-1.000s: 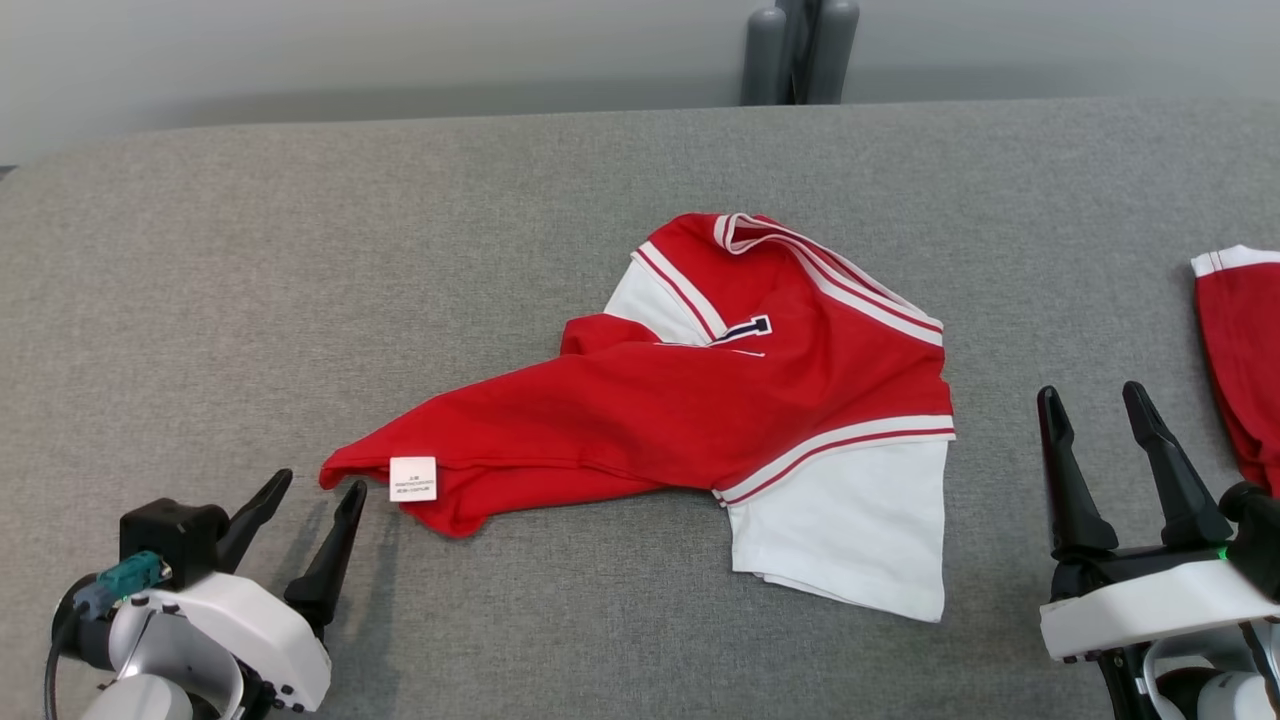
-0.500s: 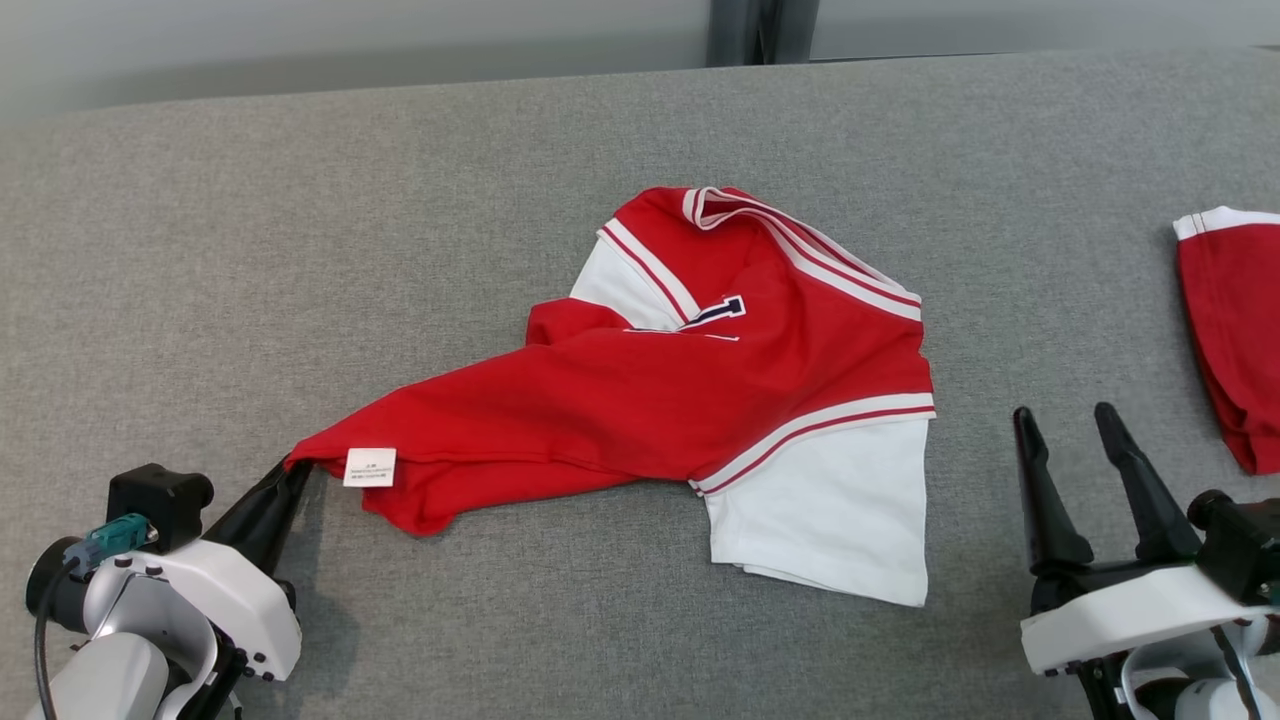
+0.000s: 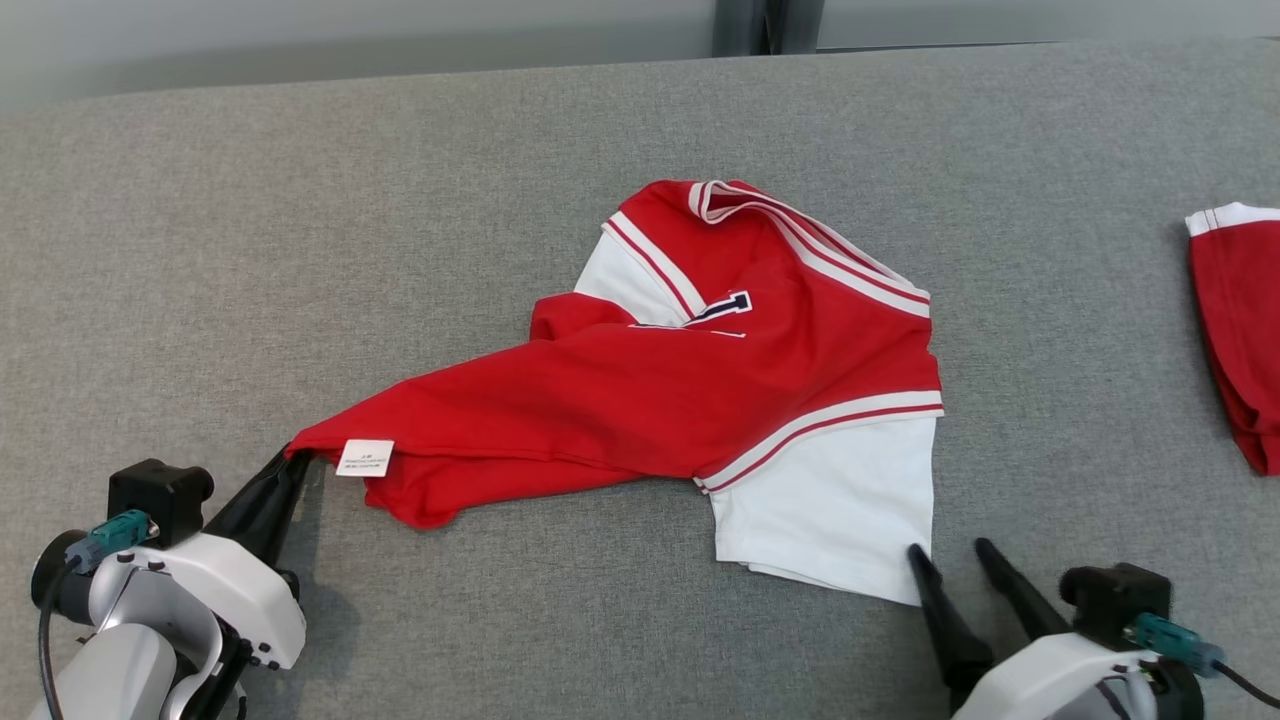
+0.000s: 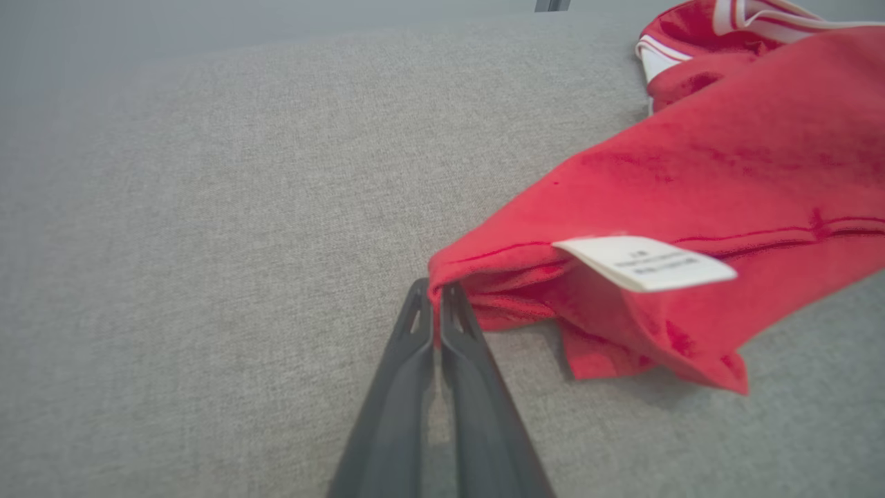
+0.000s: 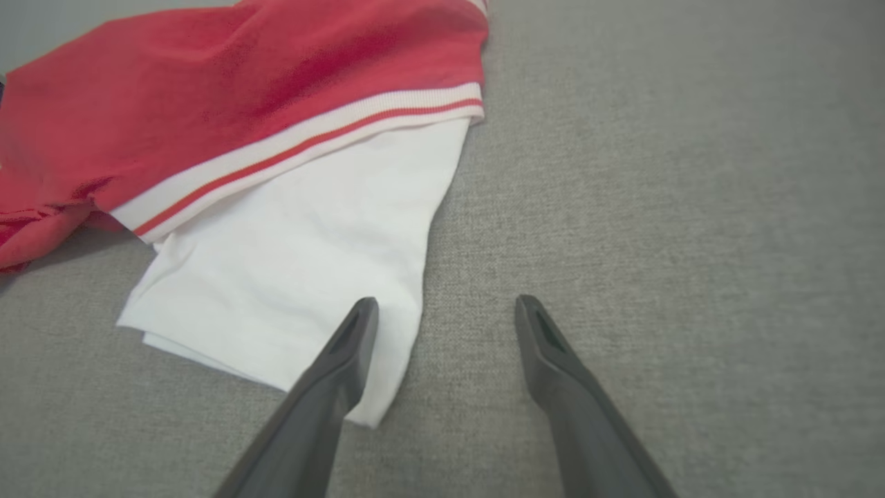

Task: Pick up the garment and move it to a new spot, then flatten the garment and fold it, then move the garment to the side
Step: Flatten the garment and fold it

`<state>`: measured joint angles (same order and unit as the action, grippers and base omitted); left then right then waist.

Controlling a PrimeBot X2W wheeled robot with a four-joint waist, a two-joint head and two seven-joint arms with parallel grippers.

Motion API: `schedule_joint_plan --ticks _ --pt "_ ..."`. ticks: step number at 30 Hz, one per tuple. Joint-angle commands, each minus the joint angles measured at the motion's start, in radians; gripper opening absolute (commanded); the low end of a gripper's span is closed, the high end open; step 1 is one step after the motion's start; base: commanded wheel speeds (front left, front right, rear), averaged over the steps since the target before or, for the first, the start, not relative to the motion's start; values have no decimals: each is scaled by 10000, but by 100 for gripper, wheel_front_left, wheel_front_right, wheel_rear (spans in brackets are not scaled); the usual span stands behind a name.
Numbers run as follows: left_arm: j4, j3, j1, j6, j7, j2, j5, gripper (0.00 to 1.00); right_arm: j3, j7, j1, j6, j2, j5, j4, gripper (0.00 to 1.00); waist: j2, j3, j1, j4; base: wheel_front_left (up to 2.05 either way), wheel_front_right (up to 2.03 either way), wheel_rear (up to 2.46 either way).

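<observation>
Grey surface (image 3: pixel 300 250), broad margin around garment (image 3: pixel 700 400)

garment (image 3: pixel 700 400): red shirt, white panels, red-white striped trim, navy mark mid-chest. Lies crumpled mid-surface (image 3: pixel 300 250), not flat. Red corner with white care label (image 3: pixel 364 457) stretches toward my left, pinched in my left fingers (image 3: pixel 262 500). White panel lies nearest me.

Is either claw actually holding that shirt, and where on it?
The left gripper is shut on the garment, pinching its red corner tip beside the white label. The right gripper is open and holds nothing.
</observation>
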<state>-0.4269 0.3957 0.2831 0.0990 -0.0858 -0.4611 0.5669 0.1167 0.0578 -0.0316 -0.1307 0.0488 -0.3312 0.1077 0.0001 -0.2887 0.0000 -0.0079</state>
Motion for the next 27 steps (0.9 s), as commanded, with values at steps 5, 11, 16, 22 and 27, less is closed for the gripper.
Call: schedule_joint_plan --ticks 5,11,16,22,27 --pt "-61 4 224 -58 -156 38 80 0 887 695 244 -5 17 -113 683 100 -1 -19 0 111 0 0 0" --pt "9 -100 297 -186 -395 91 139 0 1274 1097 325 -14 -26 -249 888 0 -1 -56 0 226 0 0 0" --pt "625 -435 296 -504 -762 14 226 0 696 86 806 -9 66 -487 -326 0 -1 -32 0 221 0 0 0" --pt "2340 -994 128 -1219 -797 -288 272 0 -135 -826 1536 -9 96 -1069 -2098 0 -1 68 0 126 0 0 0" --pt "4134 -1372 110 -1794 -424 -578 282 0 -688 -1108 2638 -9 254 -1302 -3174 0 -1 159 0 88 0 0 0"
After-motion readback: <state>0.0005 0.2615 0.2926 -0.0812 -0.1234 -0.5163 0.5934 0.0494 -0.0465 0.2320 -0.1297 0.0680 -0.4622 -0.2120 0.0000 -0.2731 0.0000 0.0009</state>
